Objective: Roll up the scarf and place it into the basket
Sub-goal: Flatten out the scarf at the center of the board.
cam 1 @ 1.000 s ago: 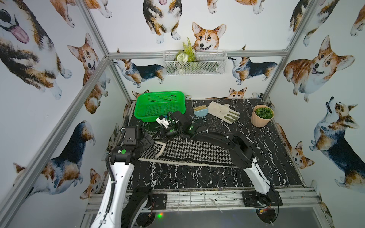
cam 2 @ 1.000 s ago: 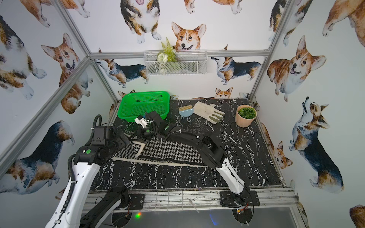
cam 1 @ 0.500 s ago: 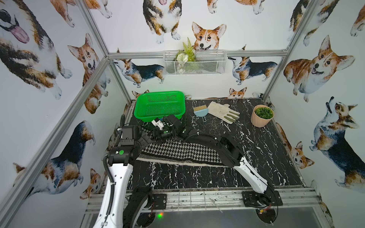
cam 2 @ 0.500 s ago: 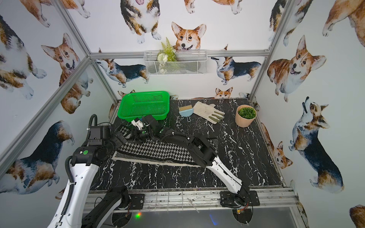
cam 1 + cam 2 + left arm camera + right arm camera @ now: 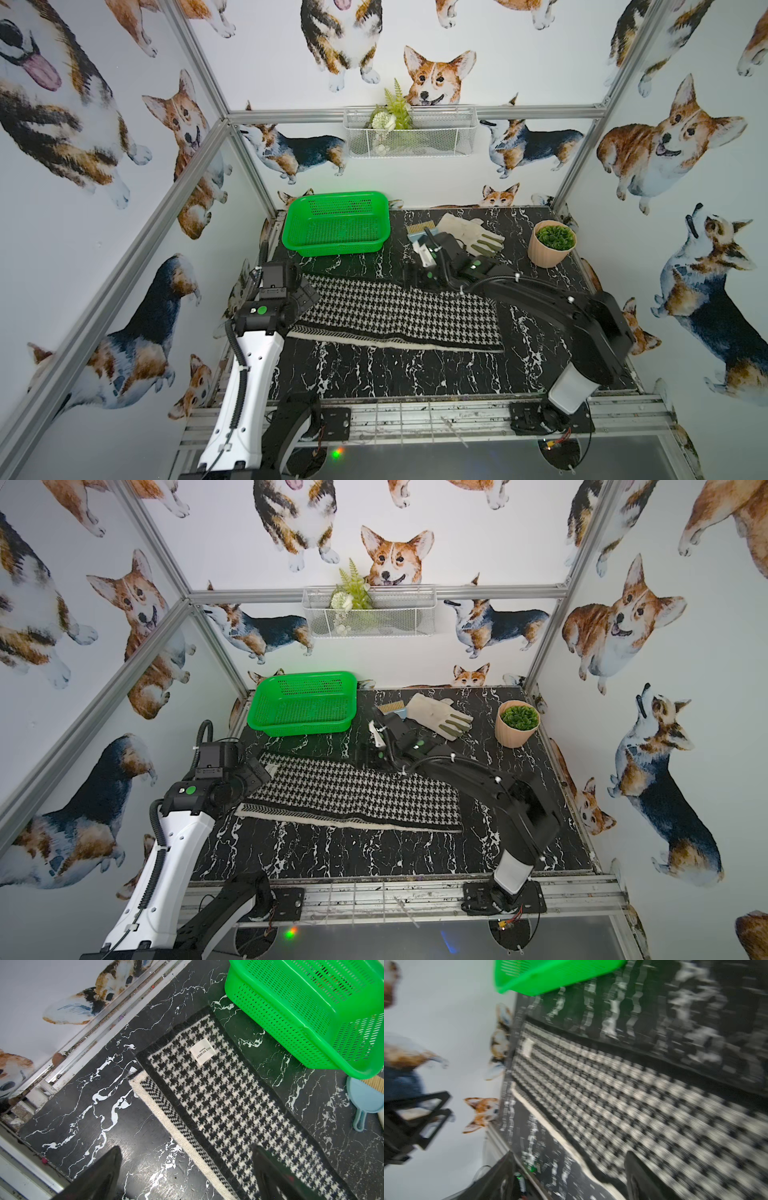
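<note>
The scarf [image 5: 399, 309] [image 5: 353, 791] lies flat across the table, houndstooth face up, with a herringbone strip and cream edging along its near side. Its white label [image 5: 203, 1051] marks the left end. The green basket [image 5: 338, 248] [image 5: 305, 728] stands empty behind that end. My left gripper [image 5: 305, 291] [image 5: 187, 1159] hovers open over the scarf's left end, one finger above bare table, the other above the knit. My right gripper [image 5: 409, 276] [image 5: 571, 1165] is open above the scarf's far edge near its middle and holds nothing. The right wrist view is blurred.
A cream glove [image 5: 469, 235] with olive fingers and a small blue brush pan [image 5: 419, 232] [image 5: 363, 1101] lie behind the right arm. A potted plant [image 5: 552, 243] stands at the back right. A white wire basket [image 5: 409, 133] hangs on the back wall.
My right gripper was shut near the scarf's left end; it has opened and swung right along the far edge. The left arm has hardly moved.
</note>
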